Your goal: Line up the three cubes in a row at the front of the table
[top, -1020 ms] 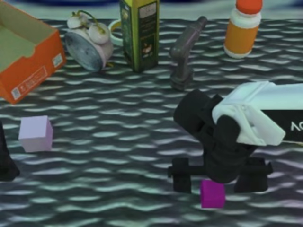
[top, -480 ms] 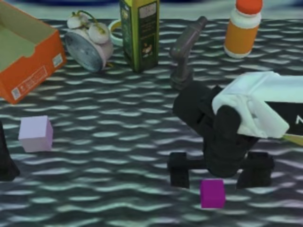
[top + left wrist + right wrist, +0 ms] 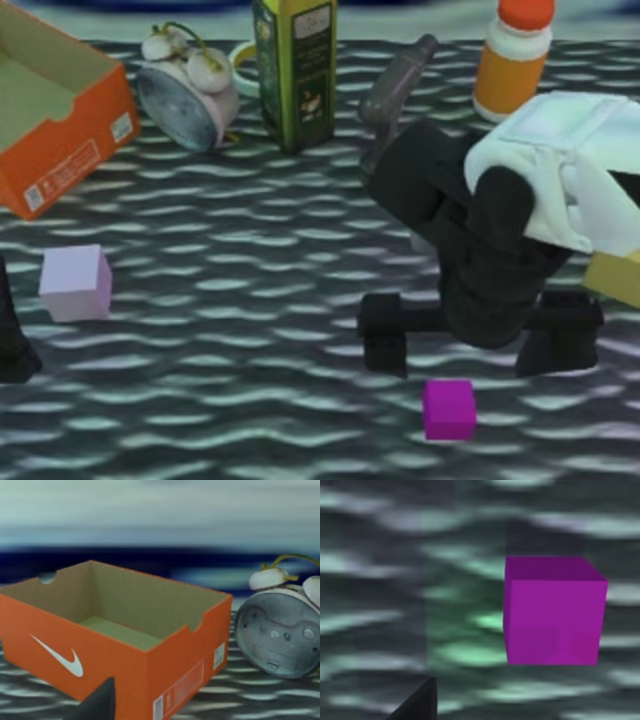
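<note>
The small magenta cube point(image 3: 448, 409) rests on the rippled table point(image 3: 250, 330) near the front, right of centre. My right gripper point(image 3: 472, 345) hangs open just behind and above it, one finger on each side and clear of the cube. The right wrist view shows that magenta cube point(image 3: 552, 610) free on the cloth, with one dark fingertip point(image 3: 420, 702) in the corner. The pale lilac cube point(image 3: 75, 283) sits at the left. A corner of the mustard yellow cube point(image 3: 615, 275) shows at the right edge, under the right arm. My left gripper point(image 3: 10, 340) is parked at the left edge.
Along the back stand an orange cardboard box point(image 3: 60, 110), an alarm clock point(image 3: 185, 95), a green carton point(image 3: 295, 70), a dark grey tool point(image 3: 395, 90) and an orange bottle point(image 3: 512, 60). The left wrist view faces the orange box point(image 3: 115, 645) and alarm clock point(image 3: 280, 635).
My right gripper has drawn back and up from the magenta cube, which stays where it was. The yellow cube's corner has come into view at the right edge.
</note>
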Robot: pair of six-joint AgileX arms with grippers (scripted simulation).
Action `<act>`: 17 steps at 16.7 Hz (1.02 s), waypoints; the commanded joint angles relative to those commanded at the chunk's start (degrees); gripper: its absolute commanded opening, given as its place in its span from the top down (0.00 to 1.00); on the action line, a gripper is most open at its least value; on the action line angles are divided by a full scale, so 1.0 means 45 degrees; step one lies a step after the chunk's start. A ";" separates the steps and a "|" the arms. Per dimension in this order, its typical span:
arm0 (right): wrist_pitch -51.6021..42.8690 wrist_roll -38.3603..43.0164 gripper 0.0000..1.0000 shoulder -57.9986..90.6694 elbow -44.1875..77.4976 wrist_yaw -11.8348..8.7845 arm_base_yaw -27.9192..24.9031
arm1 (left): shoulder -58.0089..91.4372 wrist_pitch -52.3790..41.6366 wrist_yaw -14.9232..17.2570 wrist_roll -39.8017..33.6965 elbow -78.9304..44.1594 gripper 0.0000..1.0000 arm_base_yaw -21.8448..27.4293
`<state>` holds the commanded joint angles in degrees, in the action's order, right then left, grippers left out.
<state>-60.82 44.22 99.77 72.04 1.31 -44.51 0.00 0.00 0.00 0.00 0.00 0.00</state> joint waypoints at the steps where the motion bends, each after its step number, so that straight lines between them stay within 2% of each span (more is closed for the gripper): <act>1: 0.0000 0.0000 0.00 0.0000 0.0000 0.0000 0.0000 | 0.0000 0.0000 0.0000 0.0000 0.0000 0.00 0.0000; 5: 0.0284 -0.0209 0.00 -0.0323 -0.0345 -0.0012 0.0061 | 0.0347 -0.0259 0.0016 -0.0046 -0.0351 0.00 0.0037; 9: 0.1484 -0.1268 0.00 -0.2389 -0.2193 -0.0091 0.0353 | 0.2558 -0.1746 0.0036 -0.0308 -0.2382 0.00 0.0172; 13: 0.3283 -0.2890 0.00 -0.5689 -0.5328 -0.0211 0.1260 | 0.6839 -0.4179 0.0012 -0.0717 -0.5589 0.00 0.0337; 17: 0.5483 -0.4859 0.00 -0.9670 -0.9028 -0.0278 0.2822 | 1.2154 -0.7000 -0.0015 -0.1158 -0.9107 0.00 0.0537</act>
<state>-36.14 22.35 56.25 31.42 0.06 -31.81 54.69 -31.50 -0.07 -5.21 -40.98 2.42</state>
